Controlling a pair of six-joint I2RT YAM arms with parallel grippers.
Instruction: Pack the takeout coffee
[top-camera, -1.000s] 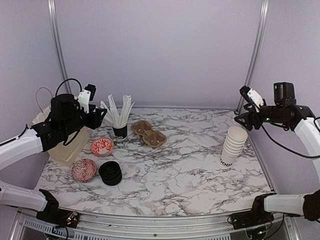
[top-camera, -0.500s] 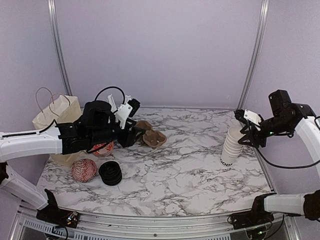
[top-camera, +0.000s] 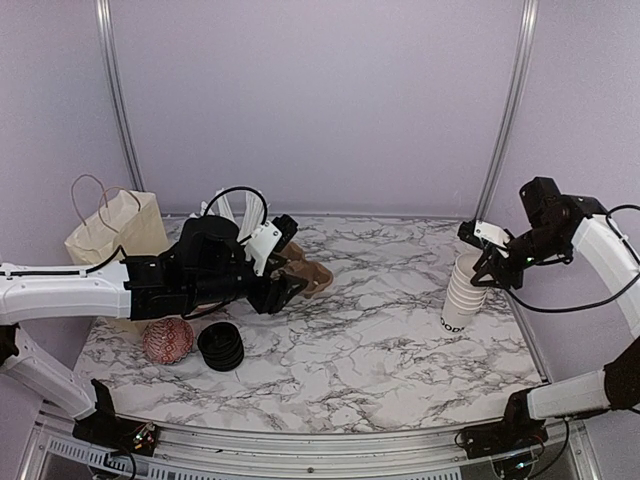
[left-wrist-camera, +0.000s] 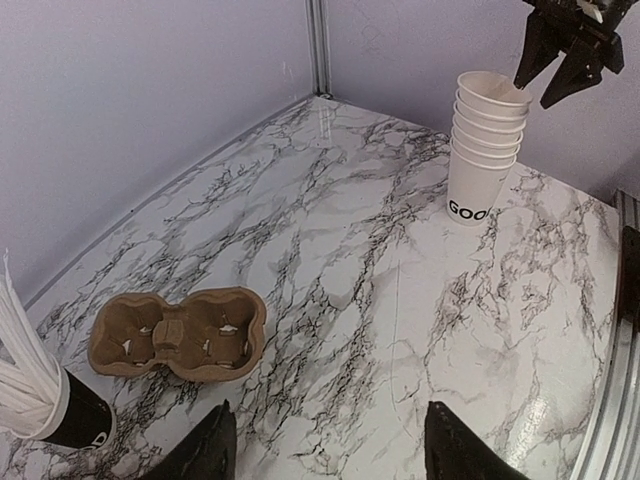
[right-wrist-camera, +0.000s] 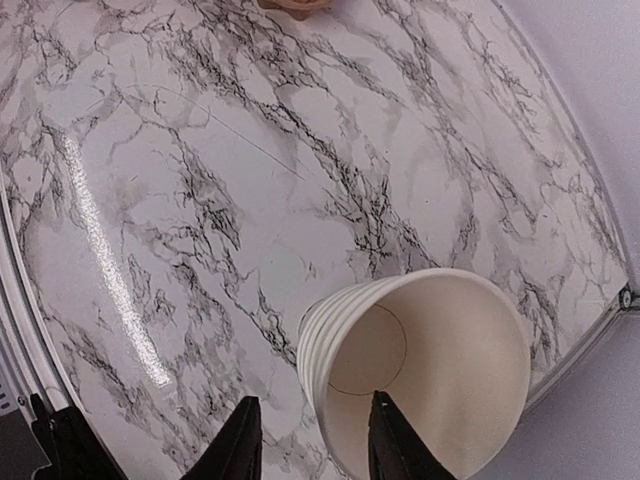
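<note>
A stack of white paper cups with black lettering stands at the right of the marble table, without lids; it also shows in the left wrist view and the right wrist view. A stack of black lids sits at the front left. My right gripper is open just over the stack; in the right wrist view one finger is inside the top cup and one outside its rim. My left gripper is open and empty, well above the table beside the brown two-cup carrier.
A paper bag stands at the back left. A red-patterned bowl sits by the lids. A black cup of white sticks stands left of the carrier. The table's right edge runs close behind the cup stack.
My left arm swung from the paper bag rightward and down to the carrier. My right gripper came down and in from the upper right onto the cup stack's rim.
</note>
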